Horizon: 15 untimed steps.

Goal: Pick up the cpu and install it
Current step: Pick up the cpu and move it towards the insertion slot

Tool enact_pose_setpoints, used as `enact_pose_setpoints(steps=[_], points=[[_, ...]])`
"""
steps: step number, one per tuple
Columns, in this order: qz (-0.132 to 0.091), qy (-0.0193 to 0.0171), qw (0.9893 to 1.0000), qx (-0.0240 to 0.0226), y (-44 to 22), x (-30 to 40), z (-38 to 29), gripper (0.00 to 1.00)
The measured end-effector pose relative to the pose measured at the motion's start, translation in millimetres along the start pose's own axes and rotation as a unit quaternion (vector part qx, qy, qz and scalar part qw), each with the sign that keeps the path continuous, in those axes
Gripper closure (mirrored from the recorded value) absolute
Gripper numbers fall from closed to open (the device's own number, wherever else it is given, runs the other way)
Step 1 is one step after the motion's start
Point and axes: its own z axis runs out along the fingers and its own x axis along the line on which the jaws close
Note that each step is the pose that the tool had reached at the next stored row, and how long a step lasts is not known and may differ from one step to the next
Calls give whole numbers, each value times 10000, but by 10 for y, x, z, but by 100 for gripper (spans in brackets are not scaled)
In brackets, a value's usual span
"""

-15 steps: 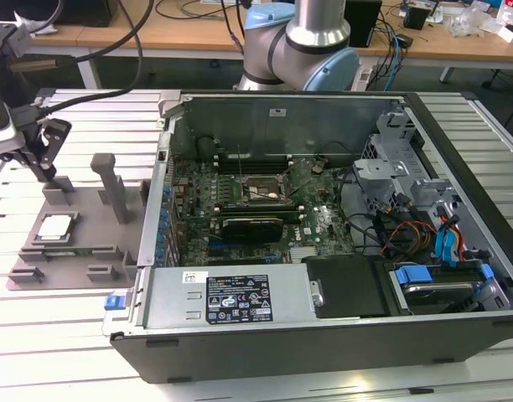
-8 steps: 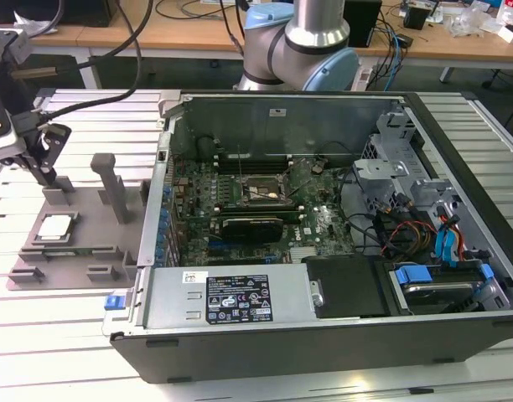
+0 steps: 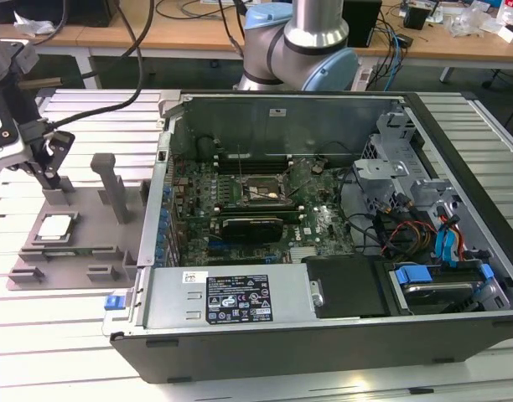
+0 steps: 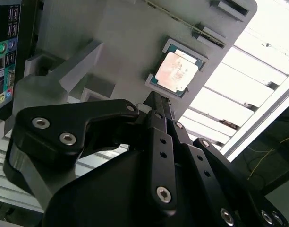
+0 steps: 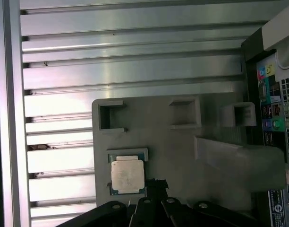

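The cpu (image 3: 55, 226) is a small silvery square chip lying flat in a recess of the gray fixture plate (image 3: 89, 219), at the exterior view's left. It also shows in both wrist views, cpu (image 4: 176, 71) and cpu (image 5: 127, 174), with a thin green rim around it. My black gripper (image 3: 52, 177) hovers over the fixture just beyond the chip, a little apart from it. Its fingers (image 5: 156, 183) meet at the tip, shut with nothing between them. The black motherboard socket (image 3: 261, 191) sits inside the open computer case (image 3: 458, 167).
The fixture carries an upright gray post (image 3: 112, 186) and low blocks (image 3: 101, 272) close to the chip. The case's metal side wall (image 3: 160, 193) rises right beside the fixture. Cables, drive bays and a dark card (image 3: 252, 228) crowd the case interior. A ribbed aluminium table (image 3: 55, 335) lies under everything.
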Motion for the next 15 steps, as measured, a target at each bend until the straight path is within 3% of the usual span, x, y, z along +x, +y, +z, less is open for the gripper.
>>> enact_pose_setpoints(steps=[2, 15], points=[[0, 0, 10000, 0, 6, 44, 48, 89], [0, 0, 10000, 0, -2, 131, 351, 89]])
